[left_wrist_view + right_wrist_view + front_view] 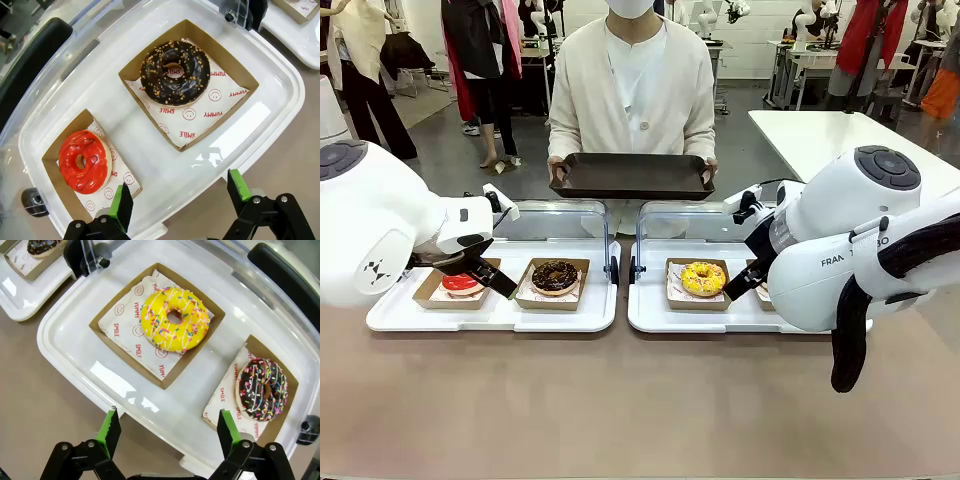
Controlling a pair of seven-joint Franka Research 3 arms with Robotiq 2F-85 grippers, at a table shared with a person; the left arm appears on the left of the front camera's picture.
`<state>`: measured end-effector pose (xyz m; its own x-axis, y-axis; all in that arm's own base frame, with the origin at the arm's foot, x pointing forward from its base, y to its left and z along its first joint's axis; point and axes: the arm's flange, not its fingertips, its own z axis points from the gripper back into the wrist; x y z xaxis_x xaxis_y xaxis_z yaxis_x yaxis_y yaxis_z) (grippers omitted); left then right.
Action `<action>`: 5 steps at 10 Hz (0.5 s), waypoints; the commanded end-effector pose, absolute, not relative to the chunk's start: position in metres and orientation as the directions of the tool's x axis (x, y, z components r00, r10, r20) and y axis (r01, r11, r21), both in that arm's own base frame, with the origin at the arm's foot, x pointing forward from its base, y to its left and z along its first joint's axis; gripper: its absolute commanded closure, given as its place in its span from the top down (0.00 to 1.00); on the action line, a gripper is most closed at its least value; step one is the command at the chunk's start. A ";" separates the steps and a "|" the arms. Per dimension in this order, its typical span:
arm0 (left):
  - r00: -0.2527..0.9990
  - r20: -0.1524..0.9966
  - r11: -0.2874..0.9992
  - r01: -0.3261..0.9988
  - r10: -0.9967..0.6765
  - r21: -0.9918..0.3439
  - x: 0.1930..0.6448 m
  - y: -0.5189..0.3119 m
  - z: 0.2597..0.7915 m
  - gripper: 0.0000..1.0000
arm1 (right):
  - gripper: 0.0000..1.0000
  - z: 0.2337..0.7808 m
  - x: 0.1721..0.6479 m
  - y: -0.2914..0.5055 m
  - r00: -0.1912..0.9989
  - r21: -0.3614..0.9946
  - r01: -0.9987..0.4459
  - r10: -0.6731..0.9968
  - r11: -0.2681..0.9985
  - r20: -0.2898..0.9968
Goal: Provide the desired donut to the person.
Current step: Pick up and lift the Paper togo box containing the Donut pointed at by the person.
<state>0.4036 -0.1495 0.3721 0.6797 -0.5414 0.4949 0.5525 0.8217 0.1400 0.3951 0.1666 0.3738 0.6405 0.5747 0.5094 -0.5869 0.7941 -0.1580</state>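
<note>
Tabletop tray [150,165] holds red donut [83,161] just beside left tool [177,190]

Both white trays [280,75] are glossy moulded plastic with bright reflections, their lids [560,215] clear plastic. The boxes [230,62] are matt brown cardboard lined with printed paper [210,110]. The red donut [84,161] has a shiny glaze; the chocolate donut [175,72] is rough with nut crumbs. The person [632,70] wears a soft knit cardigan [580,100]. The surface [620,400] is smooth, matt beige.
</note>
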 end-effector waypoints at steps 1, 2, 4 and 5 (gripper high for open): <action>0.680 0.495 0.822 0.553 -0.542 0.140 0.403 -0.150 0.372 1.00 | 1.00 0.374 0.395 0.167 0.640 -0.158 -0.587 0.575 0.794 0.509; 0.680 0.495 0.822 0.553 -0.542 0.140 0.403 -0.150 0.372 1.00 | 1.00 0.374 0.395 0.167 0.640 -0.158 -0.587 0.575 0.794 0.509; 0.680 0.495 0.822 0.553 -0.542 0.140 0.403 -0.150 0.372 1.00 | 1.00 0.374 0.395 0.167 0.640 -0.158 -0.587 0.575 0.794 0.509; 0.680 0.495 0.822 0.553 -0.542 0.140 0.403 -0.150 0.372 1.00 | 1.00 0.374 0.395 0.167 0.640 -0.158 -0.587 0.575 0.794 0.509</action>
